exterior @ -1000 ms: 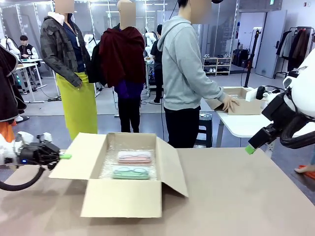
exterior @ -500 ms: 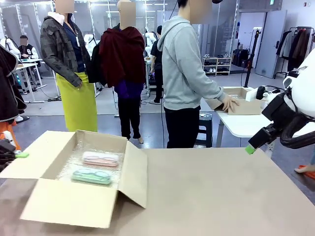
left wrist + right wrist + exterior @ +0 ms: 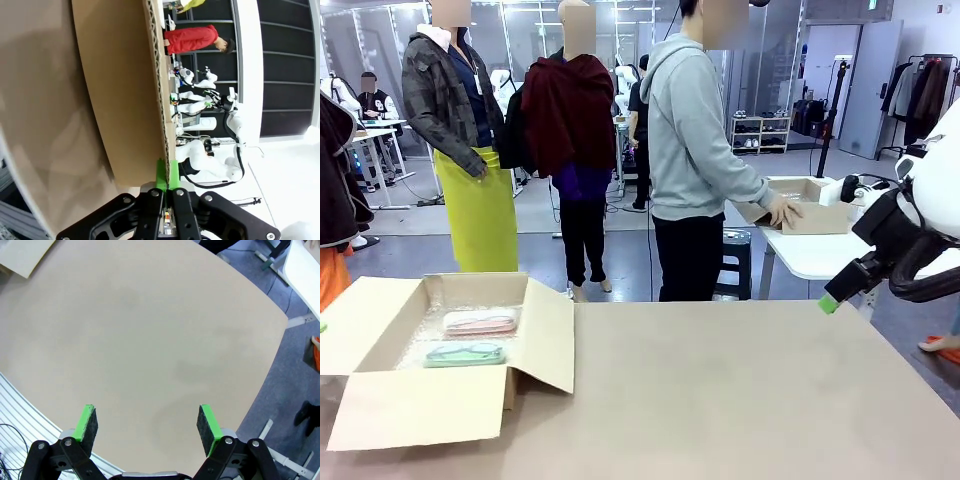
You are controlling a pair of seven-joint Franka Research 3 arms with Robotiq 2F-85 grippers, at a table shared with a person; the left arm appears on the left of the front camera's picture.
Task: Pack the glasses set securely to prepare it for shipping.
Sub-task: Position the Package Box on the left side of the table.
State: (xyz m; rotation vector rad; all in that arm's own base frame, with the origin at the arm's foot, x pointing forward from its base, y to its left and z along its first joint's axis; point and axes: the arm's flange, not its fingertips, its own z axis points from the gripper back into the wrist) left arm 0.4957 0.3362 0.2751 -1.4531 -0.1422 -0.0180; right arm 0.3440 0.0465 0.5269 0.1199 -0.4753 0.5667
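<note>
Cardboard box (image 3: 430, 400) sits at the desk's (image 3: 740, 400) left end, pink case (image 3: 480, 322) behind mint case (image 3: 465, 354) on bubble wrap inside; left hand (image 3: 166, 172) is clamped on a box flap's edge. Box has slid further left than half a second ago. Right hand (image 3: 148, 424) gapes wide and empty over bare desk, well apart from the cases; a person (image 3: 700, 150) stands beyond the far edge.

Tan table (image 3: 740, 390) up front, grey floor (image 3: 410, 245) past it, bright even overhead light. White side table (image 3: 810, 255) at right, a low shelf unit (image 3: 760, 133) behind it by a grey door (image 3: 865, 85), and a clothes rack (image 3: 925, 90) in the far right corner. Glass partitions (image 3: 380, 50) line the back, with desks (image 3: 365, 140) at far left.
</note>
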